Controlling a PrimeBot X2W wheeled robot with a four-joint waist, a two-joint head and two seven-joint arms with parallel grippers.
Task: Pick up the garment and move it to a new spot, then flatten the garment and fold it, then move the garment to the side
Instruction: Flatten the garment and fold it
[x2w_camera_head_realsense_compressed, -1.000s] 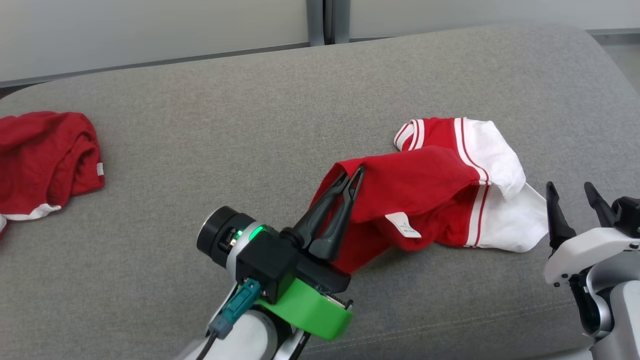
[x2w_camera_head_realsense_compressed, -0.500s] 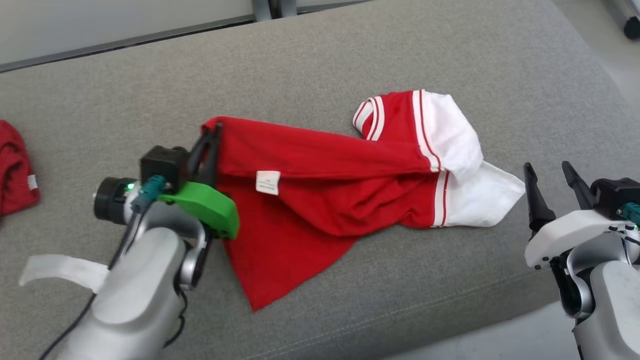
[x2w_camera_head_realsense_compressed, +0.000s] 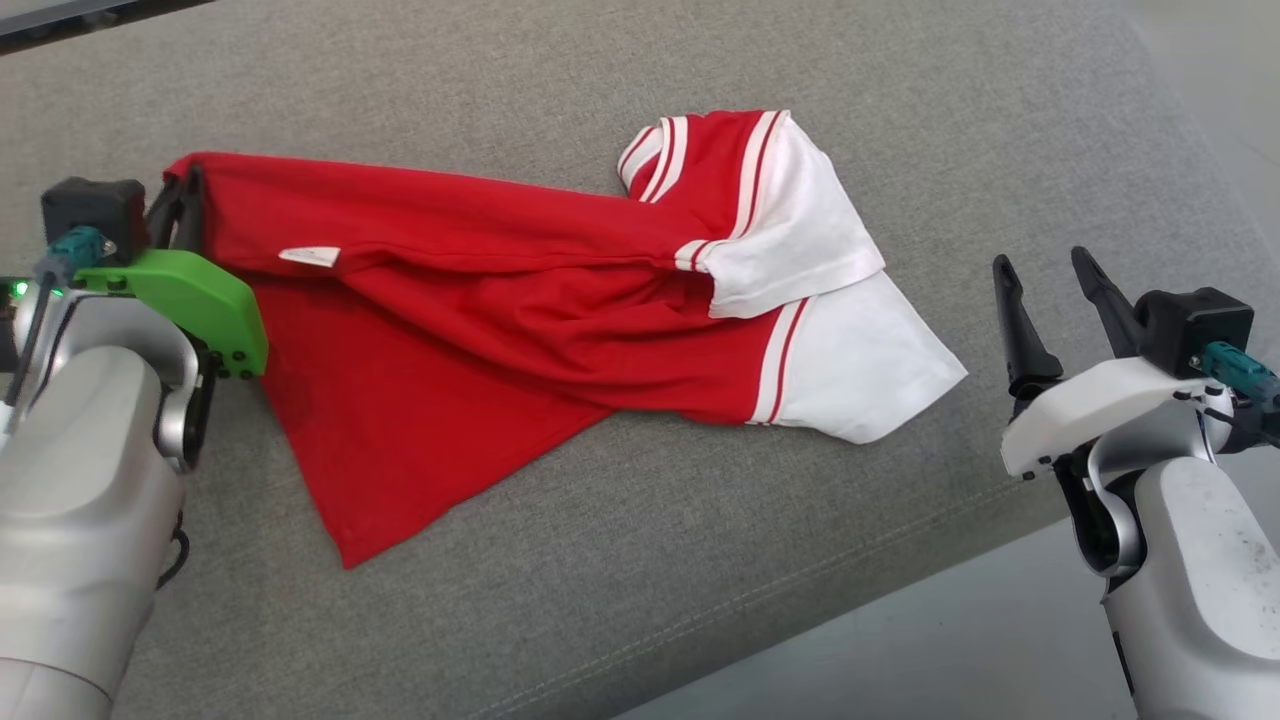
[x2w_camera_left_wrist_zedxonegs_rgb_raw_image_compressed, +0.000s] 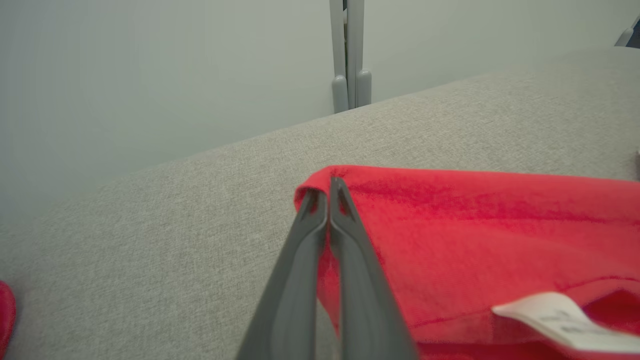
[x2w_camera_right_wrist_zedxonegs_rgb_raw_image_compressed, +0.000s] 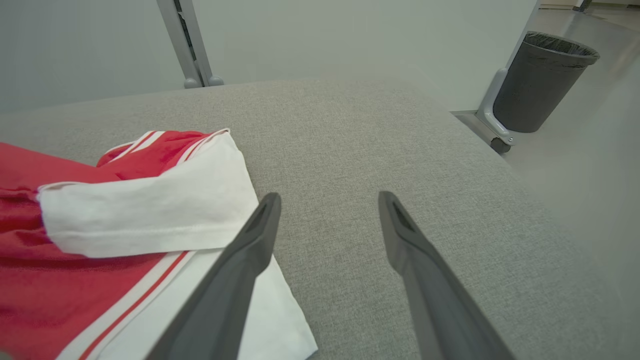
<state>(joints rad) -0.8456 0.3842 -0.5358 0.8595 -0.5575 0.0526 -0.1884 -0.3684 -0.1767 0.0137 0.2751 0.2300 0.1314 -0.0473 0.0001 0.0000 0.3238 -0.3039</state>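
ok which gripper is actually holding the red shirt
The left gripper: it is shut on a corner of the red and white fabric shirt. The right gripper stands open, apart from the shirt.

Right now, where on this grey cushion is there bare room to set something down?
Bare cushion lies beyond the shirt toward the far edge, and along the near edge below its red hem. A strip runs between the white sleeve and the right fingers. The left is crowded: the left fingers grip the shirt's corner.
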